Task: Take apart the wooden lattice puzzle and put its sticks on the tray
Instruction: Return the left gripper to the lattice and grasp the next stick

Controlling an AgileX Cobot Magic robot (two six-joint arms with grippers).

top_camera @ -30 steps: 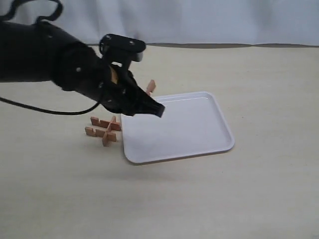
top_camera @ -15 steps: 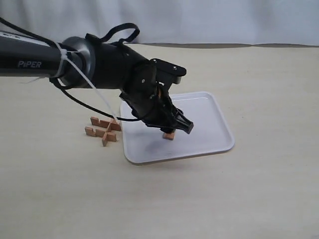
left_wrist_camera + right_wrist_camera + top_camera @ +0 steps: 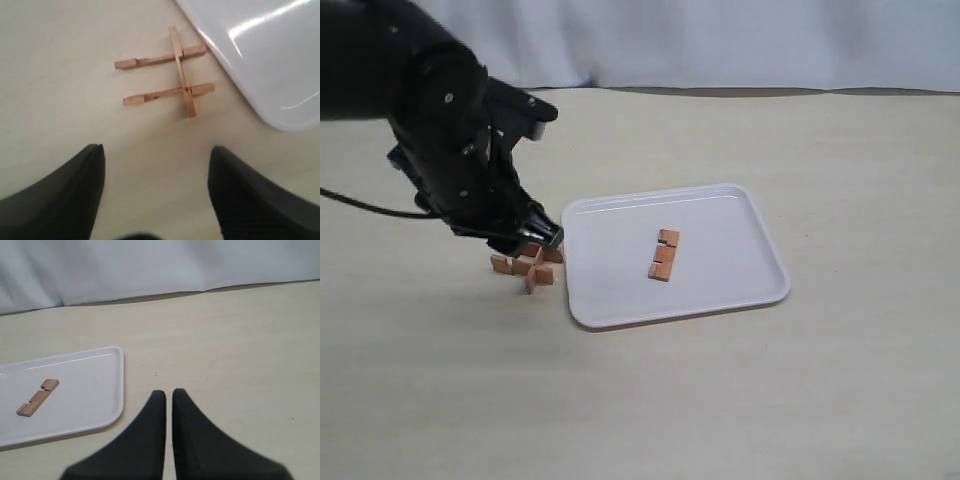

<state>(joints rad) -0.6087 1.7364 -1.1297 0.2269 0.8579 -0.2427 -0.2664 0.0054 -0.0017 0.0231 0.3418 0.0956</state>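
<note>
What is left of the wooden lattice puzzle (image 3: 526,268) (image 3: 170,75) lies on the table just left of the white tray (image 3: 720,225) (image 3: 265,50): two parallel sticks crossed by one. A single notched stick (image 3: 663,255) (image 3: 37,397) lies flat near the tray's middle. My left gripper (image 3: 538,240) (image 3: 156,150) hovers just above the puzzle, open and empty. In the right wrist view my right gripper (image 3: 169,392) is shut and empty over bare table beside the tray (image 3: 85,385). It is outside the exterior view.
The beige table (image 3: 820,380) runs back to a white cloth backdrop (image 3: 720,40). The bulky left arm (image 3: 430,130) stands over the table's left side and hides the puzzle's far edge.
The left gripper carried a stick over the tray, let it go there, then swung back left and now hangs open above the remaining puzzle.
</note>
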